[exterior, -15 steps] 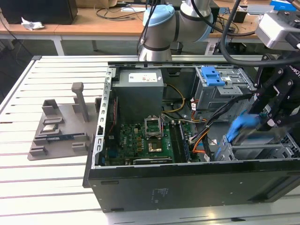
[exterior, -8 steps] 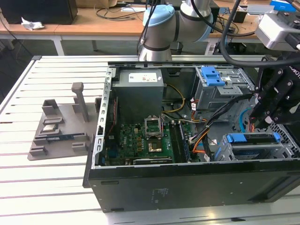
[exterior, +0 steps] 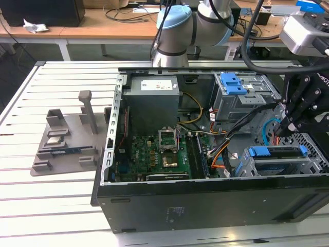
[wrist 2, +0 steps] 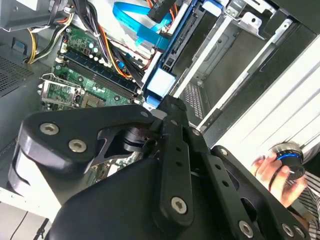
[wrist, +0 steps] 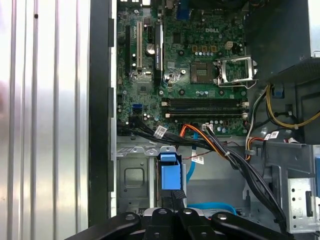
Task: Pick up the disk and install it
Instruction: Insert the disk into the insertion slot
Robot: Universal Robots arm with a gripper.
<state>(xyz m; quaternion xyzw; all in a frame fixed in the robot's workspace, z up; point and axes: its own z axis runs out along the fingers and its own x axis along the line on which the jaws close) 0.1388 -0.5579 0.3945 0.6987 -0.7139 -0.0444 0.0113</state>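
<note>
The disk (exterior: 276,153), its blue carrier frame showing, lies in the drive bay at the near corner of the open computer case (exterior: 205,200), on the exterior view's right. My gripper (exterior: 286,126) hangs just above that bay. In both wrist views its black fingers (wrist: 175,197) are closed together, with their tips at the blue end tab of the disk (wrist: 168,172) (wrist 2: 161,82). Nothing shows between the fingers. Whether the tips press on the tab I cannot tell.
A blue bracket (exterior: 231,82) sits atop the upper drive cage. A grey power supply box (exterior: 152,100), motherboard (exterior: 154,154) and cable bundles (wrist: 235,160) fill the case. A grey fixture (exterior: 67,139) stands on the slatted table. A person's hand (wrist 2: 275,170) holds a round device.
</note>
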